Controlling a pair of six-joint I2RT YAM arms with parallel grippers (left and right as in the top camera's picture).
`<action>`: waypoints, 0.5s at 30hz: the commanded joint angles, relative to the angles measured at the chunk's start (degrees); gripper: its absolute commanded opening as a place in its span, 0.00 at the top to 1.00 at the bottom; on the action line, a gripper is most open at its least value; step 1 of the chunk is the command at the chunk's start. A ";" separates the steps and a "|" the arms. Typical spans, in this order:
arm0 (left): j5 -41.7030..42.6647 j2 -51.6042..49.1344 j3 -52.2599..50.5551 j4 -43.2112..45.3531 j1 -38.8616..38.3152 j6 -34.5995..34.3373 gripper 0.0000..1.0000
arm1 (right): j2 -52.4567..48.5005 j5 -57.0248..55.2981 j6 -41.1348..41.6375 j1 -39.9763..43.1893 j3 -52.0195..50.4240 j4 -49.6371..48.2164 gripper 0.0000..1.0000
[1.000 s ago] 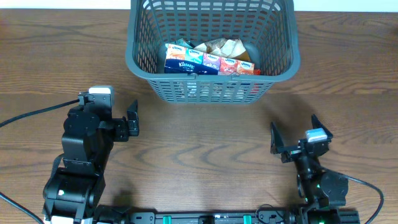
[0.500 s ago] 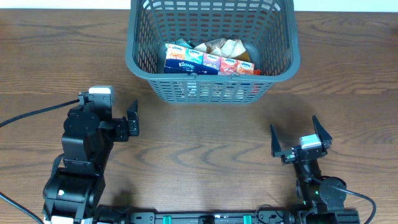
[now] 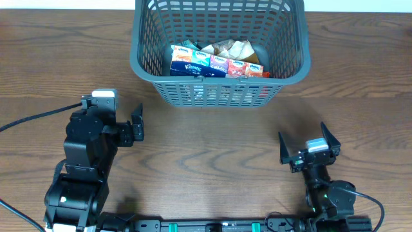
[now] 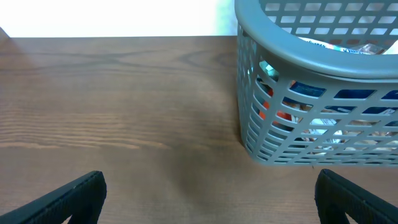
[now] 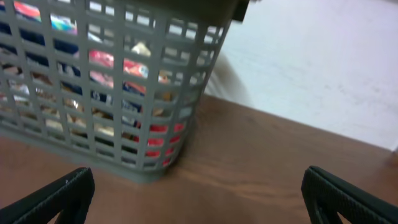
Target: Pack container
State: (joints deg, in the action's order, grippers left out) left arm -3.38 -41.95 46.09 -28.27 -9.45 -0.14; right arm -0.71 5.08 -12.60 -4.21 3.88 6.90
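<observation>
Packs (image 3: 219, 64) are seen stowed in the container (image 3: 293, 69), ahead of left tool (image 3: 138, 122) and right tool (image 3: 302, 131) (both wide, empty); packing is judged finished.

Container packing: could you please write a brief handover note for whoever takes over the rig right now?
Left gripper: open, empty, on the near-left side of the container.
Right gripper: open, empty, on the near-right side of the container.
Container: upright at the far middle of the table, with Kleenex packs and snack packs inside.
Done: those items are in the container.
Left: no loose item shows on the table in any view, so packing looks finished. Check beyond the camera views.
</observation>
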 commanded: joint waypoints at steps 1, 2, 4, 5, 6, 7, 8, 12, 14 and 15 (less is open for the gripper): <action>-0.07 0.00 -0.02 0.00 -0.11 0.28 0.01 | 0.44 -2.23 0.87 -0.66 -0.70 1.31 0.01; -0.07 0.00 -0.02 0.00 -0.11 0.31 0.02 | 0.44 -3.10 1.90 -0.66 -0.70 1.66 0.01; -0.07 0.00 -0.02 0.00 -0.11 0.31 0.01 | 0.44 -4.11 3.21 -0.66 -0.70 2.40 0.01; -0.07 0.00 -0.02 0.00 -0.11 0.28 0.01 | 0.44 -4.26 3.37 -0.66 -0.70 2.60 0.01; -0.07 0.00 -0.02 0.00 -0.13 0.28 0.01 | 0.44 -4.50 3.50 -0.66 -0.70 2.82 0.01; -0.07 0.00 -0.02 0.00 -0.11 0.28 0.02 | 0.44 -5.42 4.52 -0.66 -0.70 3.04 0.01; -0.07 0.00 -0.02 0.00 -0.11 0.28 0.01 | 0.44 -6.84 6.29 -0.66 -0.70 3.08 0.01; -0.07 0.00 -0.02 0.00 -0.13 0.28 0.01 | 0.44 -12.85 12.57 -0.66 -0.70 3.52 0.01; -0.07 0.00 -0.02 0.00 -0.11 0.28 0.01 | 0.44 -14.84 14.43 -0.63 -0.70 3.37 0.01; -0.07 0.00 -0.02 0.00 -0.11 0.28 0.02 | 0.44 -15.50 15.21 -0.63 -0.70 3.37 0.01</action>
State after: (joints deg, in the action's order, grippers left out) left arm -3.38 -41.95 46.09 -28.27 -9.45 -0.14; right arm -0.71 -5.19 -2.87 -4.25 3.77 10.11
